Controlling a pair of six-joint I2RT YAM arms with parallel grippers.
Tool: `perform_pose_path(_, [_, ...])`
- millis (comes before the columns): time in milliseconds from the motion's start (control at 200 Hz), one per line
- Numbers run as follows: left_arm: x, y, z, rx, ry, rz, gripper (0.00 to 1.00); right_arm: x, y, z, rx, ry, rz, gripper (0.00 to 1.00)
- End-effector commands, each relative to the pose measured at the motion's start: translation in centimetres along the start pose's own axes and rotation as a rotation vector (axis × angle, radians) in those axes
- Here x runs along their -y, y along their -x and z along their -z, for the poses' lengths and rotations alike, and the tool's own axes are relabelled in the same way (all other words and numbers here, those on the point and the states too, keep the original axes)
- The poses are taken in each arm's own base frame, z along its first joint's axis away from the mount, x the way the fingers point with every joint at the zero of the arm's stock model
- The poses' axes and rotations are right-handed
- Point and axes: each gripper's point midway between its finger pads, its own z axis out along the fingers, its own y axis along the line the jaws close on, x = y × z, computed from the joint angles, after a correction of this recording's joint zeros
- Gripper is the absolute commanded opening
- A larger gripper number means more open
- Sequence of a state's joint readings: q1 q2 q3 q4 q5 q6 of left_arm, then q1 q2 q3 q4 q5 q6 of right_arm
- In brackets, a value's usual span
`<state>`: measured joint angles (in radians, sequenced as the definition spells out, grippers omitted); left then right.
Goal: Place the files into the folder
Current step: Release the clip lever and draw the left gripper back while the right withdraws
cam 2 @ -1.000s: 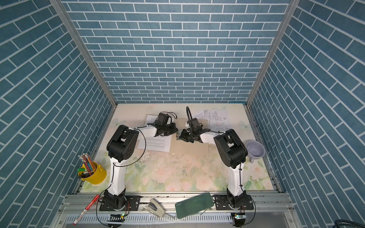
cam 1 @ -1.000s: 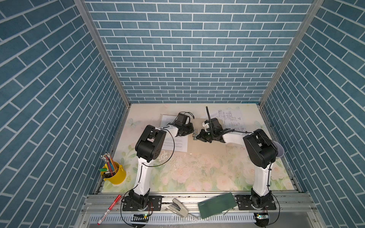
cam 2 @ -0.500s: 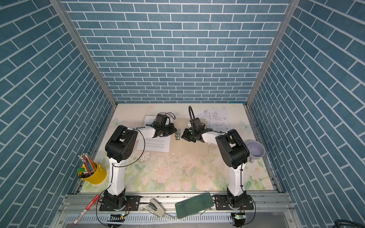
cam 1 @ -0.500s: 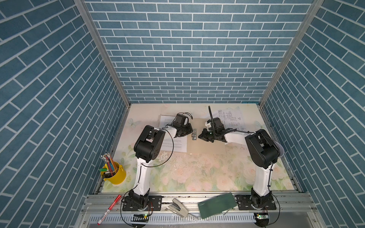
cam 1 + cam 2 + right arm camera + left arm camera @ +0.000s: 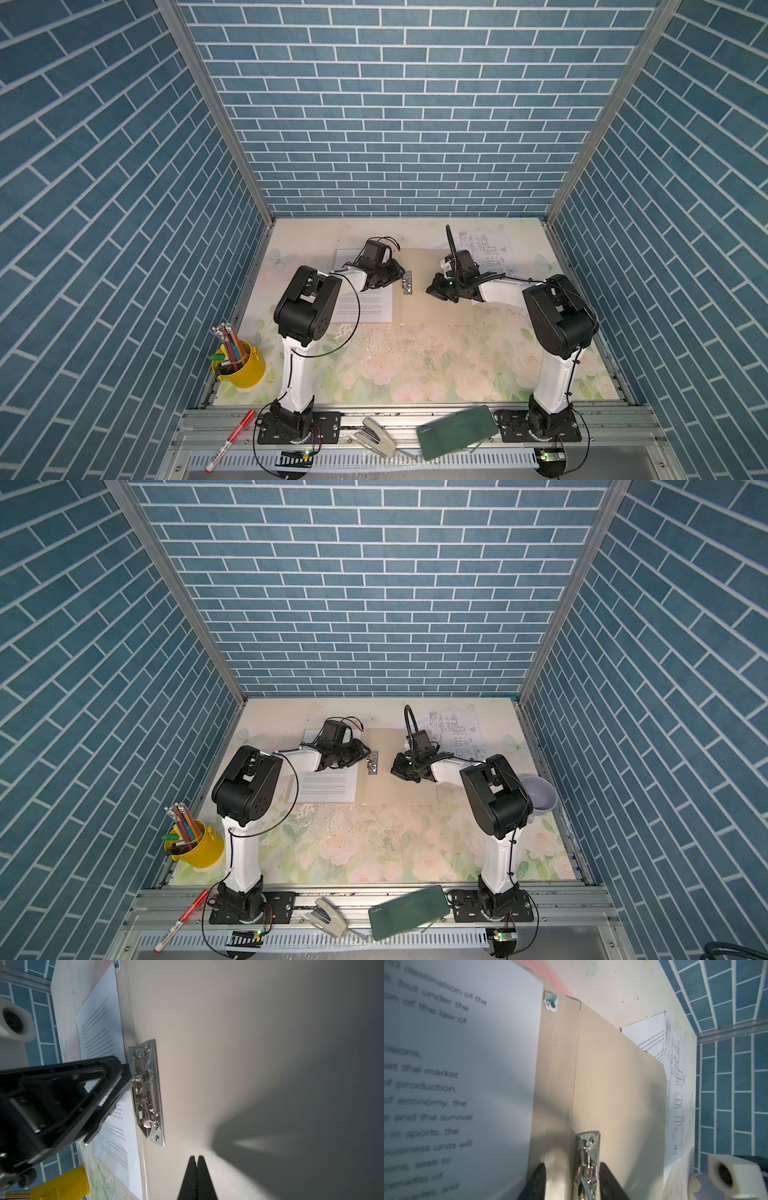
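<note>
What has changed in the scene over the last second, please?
The left tool has opened, straddling the metal clip on the folder. The right tool, shut throughout, has drawn back rightward from the clip. The text sheet has shifted slightly left and toward the front; the diagram sheet lies as before.

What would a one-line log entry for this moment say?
left gripper: open, at clip | right gripper: shut, over folder | text sheet: on folder | diagram sheet: outside folder
</note>
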<state>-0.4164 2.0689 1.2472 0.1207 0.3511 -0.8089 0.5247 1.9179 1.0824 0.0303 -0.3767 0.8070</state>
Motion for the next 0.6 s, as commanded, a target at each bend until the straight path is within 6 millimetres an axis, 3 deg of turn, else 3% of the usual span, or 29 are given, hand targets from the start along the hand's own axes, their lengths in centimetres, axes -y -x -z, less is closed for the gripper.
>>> perform_pose_path(0, [-0.8, -0.2, 1.1, -0.001, 0.033, 0.024, 0.54, 0.4, 0.2, 1.0, 0.024, -0.012, 0.018, 0.03])
perform_pose_path(375, [2.0, -0.1, 3.6, 0.028, -0.092, 0.042, 0.85, 0.9, 1.0, 1.7, 0.058, -0.018, 0.008, 0.19])
perform_pose_path(470, [2.9, -0.3, 4.3, 0.028, -0.14, 0.057, 0.99, 1.0, 1.3, 1.8, 0.065, -0.019, 0.0, 0.22])
perform_pose_path(595, [4.0, -1.0, 4.9, 0.018, -0.192, 0.071, 1.0, 1.4, 1.5, 1.9, 0.074, -0.032, -0.01, 0.31])
